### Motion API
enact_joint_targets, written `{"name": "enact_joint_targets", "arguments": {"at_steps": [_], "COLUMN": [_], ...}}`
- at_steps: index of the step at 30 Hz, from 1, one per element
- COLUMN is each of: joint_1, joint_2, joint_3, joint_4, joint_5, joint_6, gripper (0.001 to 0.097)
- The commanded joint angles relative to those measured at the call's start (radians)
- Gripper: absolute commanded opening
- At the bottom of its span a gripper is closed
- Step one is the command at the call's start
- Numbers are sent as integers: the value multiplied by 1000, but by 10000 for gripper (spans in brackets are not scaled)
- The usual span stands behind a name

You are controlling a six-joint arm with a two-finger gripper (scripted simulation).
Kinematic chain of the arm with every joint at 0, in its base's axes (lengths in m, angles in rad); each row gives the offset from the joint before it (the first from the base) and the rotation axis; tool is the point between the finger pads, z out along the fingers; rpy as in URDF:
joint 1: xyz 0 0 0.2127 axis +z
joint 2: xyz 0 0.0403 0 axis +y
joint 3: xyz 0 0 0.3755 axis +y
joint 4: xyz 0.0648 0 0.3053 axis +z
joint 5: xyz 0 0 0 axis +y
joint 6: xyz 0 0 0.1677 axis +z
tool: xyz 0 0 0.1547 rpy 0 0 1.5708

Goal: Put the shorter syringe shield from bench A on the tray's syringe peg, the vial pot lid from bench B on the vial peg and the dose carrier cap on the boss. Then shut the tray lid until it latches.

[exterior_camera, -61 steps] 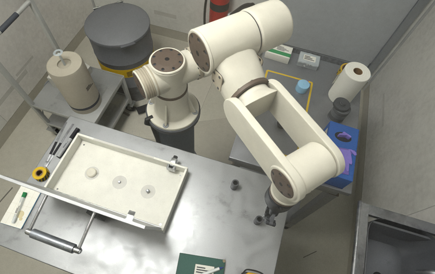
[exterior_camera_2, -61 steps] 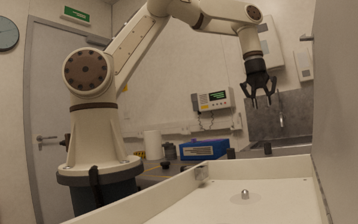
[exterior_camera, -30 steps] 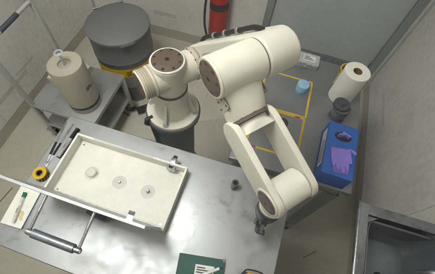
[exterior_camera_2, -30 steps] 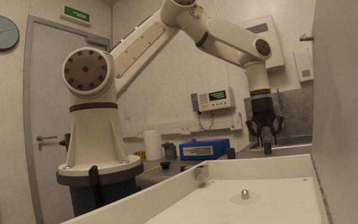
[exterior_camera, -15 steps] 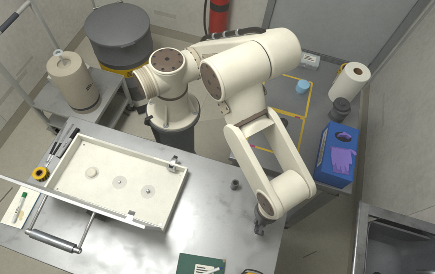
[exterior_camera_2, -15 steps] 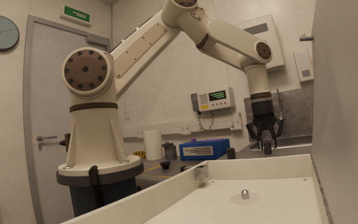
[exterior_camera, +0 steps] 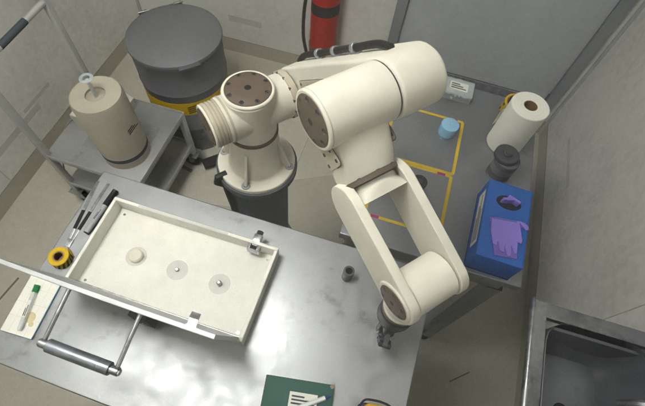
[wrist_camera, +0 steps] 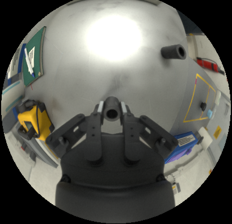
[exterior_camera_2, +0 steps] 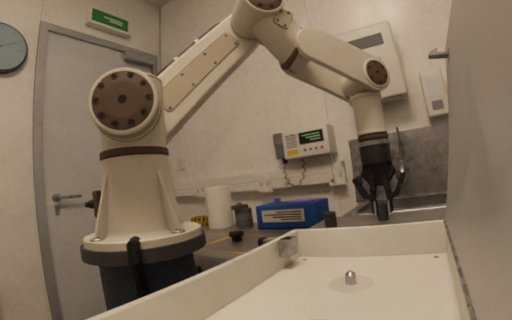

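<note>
The dark grey syringe shield [wrist_camera: 112, 110] in my grasp is mostly hidden by the arm from the side camera. It stands upright at the right edge of bench A, and my gripper [wrist_camera: 112, 108] [exterior_camera_2: 381, 204] [exterior_camera: 384, 337] is closed around it. A second dark shield [exterior_camera: 348, 273] [wrist_camera: 173, 51] [exterior_camera_2: 330, 218] stands on the bench between me and the tray. The cream tray [exterior_camera: 173, 257] lies to the left with its lid [exterior_camera: 112, 299] raised. On its floor are two small metal pegs [exterior_camera: 219, 282] [exterior_camera: 176, 270] and a round boss [exterior_camera: 135, 255]. A dark knobbed lid [wrist_camera: 202, 105] [exterior_camera_2: 236, 235] sits on bench B, largely behind the arm.
Behind the work, bench B carries a blue glove box [exterior_camera: 499, 227], a paper roll [exterior_camera: 518, 120], a dark pot [exterior_camera: 503, 161] and a light blue cup [exterior_camera: 448, 128]. A green clipboard [exterior_camera: 298, 391] lies at bench A's front edge. Pens [exterior_camera: 93, 206] and a tape roll [exterior_camera: 60, 256] flank the tray's left end.
</note>
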Motion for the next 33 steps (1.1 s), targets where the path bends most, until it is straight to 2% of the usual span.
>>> {"name": "enact_joint_targets", "arguments": {"at_steps": [1, 11, 22, 33], "joint_1": [0, 0, 0, 0], "joint_2": [-1, 0, -3, -28], "joint_3": [-1, -1, -2, -15], "joint_4": [0, 0, 0, 0], "joint_5": [0, 0, 3, 39], "joint_6": [0, 0, 0, 0], "gripper": [275, 80, 80, 80]}}
